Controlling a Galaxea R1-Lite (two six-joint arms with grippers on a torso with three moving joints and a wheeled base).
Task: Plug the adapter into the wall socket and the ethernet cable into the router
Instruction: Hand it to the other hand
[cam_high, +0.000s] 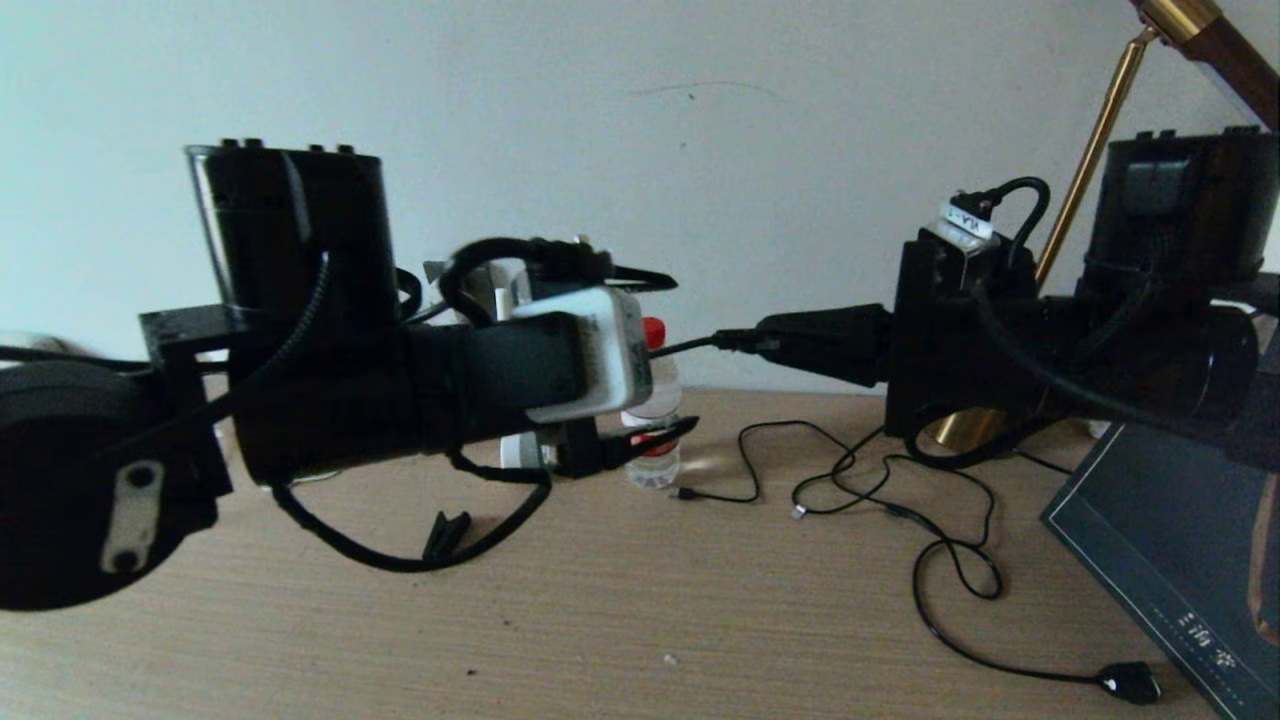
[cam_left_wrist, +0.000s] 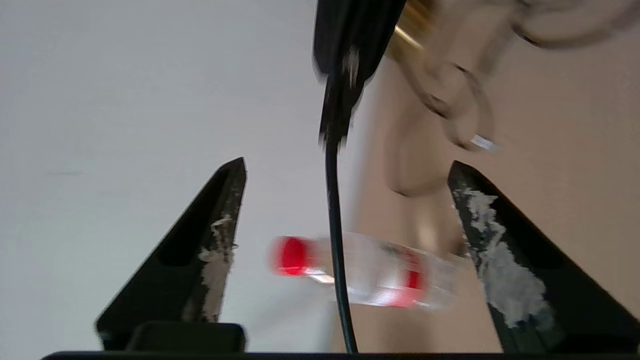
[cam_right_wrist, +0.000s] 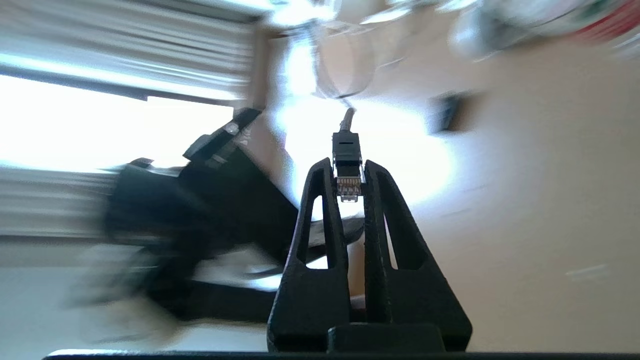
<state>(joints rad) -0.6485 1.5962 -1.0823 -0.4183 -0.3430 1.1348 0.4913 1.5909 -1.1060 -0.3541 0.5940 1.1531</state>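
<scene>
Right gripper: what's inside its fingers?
The right gripper is shut on the ethernet cable, clear tip toward the wrist. The contacts between the fingers are in view.

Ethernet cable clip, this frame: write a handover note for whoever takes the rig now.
Right gripper: shut on the ethernet cable at its clear-tipped plug, held above the table near the middle of the scene.
Left gripper: open, holding nothing, facing the right gripper; the cable hangs between its fingers without touching them. A red-capped bottle stands behind.
Router, adapter and wall socket: not clearly in view in any picture.
Done: ethernet plug picked up.
Left: plug the cable into the router. The adapter step cannot be judged from here.
Thin black cables lie loose on the table.
</scene>
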